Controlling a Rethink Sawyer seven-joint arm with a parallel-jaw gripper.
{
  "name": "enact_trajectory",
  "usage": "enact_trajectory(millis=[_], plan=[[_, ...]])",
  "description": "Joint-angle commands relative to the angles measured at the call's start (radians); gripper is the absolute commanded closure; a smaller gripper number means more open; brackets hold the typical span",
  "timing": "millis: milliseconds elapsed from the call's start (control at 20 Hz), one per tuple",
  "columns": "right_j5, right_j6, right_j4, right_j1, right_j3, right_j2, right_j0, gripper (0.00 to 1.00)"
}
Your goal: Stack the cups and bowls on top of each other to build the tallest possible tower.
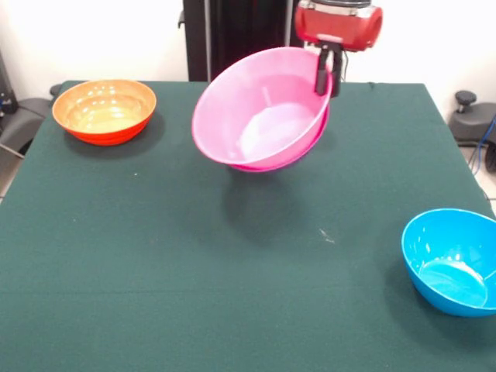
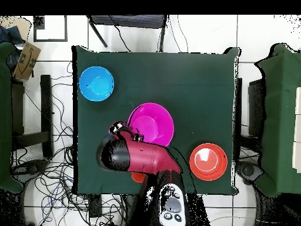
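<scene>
My gripper (image 1: 328,71) is shut on the far right rim of the large pink bowl (image 1: 263,116) and holds it tilted above the table, opening toward the camera, with its shadow on the cloth below. In the overhead view the gripper (image 2: 126,130) is at the left rim of the pink bowl (image 2: 151,123). The large orange bowl (image 1: 105,110) stands upright at the far left; it also shows in the overhead view (image 2: 208,160). The bright blue bowl (image 1: 453,261) stands at the near right; it also shows in the overhead view (image 2: 96,83). No cups and no stack show.
The table (image 1: 155,256) is covered in dark green cloth. A small orange-red patch (image 2: 139,177) peeks from under my arm near the robot's edge; I cannot tell what it is. Cables and chairs surround the table.
</scene>
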Motion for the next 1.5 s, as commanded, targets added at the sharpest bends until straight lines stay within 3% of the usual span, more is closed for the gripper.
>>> enact_trajectory(millis=[50,500,650,800,900,1500], plan=[[0.219,0.045,-0.051,0.005,0.066,0.004,0.072,1.00],[0.209,0.028,-0.085,0.045,-0.006,-0.073,0.122,1.00],[0.270,0.008,-0.112,0.031,-0.055,-0.125,0.144,1.00],[0.393,-0.057,-0.131,-0.016,-0.094,-0.126,0.107,1.00],[0.417,-0.074,-0.141,-0.018,-0.111,-0.119,0.090,1.00],[0.362,-0.075,-0.179,0.015,-0.114,-0.049,0.024,1.00]])
